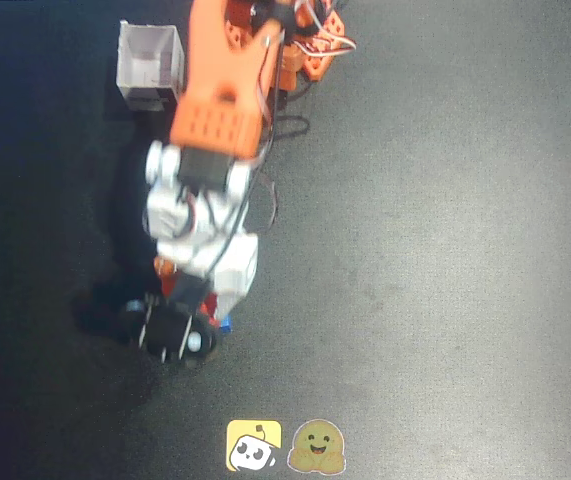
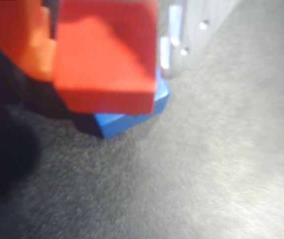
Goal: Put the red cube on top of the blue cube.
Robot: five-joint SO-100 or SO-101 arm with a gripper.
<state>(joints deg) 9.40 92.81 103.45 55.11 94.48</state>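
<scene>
In the wrist view the red cube (image 2: pixel 104 55) fills the top left and sits over the blue cube (image 2: pixel 127 119), whose lower edge and right corner stick out beneath it. The gripper (image 2: pixel 107 50) is shut on the red cube, with the orange finger (image 2: pixel 27 40) on its left and the white finger (image 2: pixel 174 35) on its right. In the overhead view the arm hides most of both cubes. Only a sliver of red (image 1: pixel 172 287) and a bit of blue (image 1: pixel 227 322) show beside the gripper (image 1: pixel 195 295).
A white open box (image 1: pixel 150 65) stands at the top left beside the arm's orange base (image 1: pixel 295 40). Two stickers, one yellow (image 1: pixel 254 446) and one green (image 1: pixel 317 447), lie at the mat's bottom edge. The dark grey mat (image 1: pixel 445 250) stretches to the right.
</scene>
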